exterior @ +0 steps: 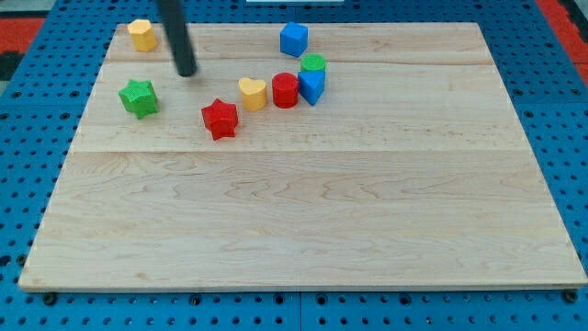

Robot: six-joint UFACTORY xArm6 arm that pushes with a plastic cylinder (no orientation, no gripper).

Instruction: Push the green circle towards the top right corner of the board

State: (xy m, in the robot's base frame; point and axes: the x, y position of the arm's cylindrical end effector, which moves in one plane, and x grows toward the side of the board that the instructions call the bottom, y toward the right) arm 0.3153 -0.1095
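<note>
The green circle point(313, 62) sits at the upper middle of the wooden board point(303, 211), touching a blue block point(312, 86) just below it. A red circle point(285, 90) and a yellow heart point(253, 93) lie in a row to the left of that blue block. My tip point(187, 72) is well to the view's left of the green circle, between the yellow block point(141, 34) at the top left and the green star point(139, 97). It touches no block.
A red star point(220, 119) lies below and right of my tip. A blue cube point(293, 39) sits near the top edge, just up-left of the green circle. A blue pegboard point(28, 138) surrounds the board.
</note>
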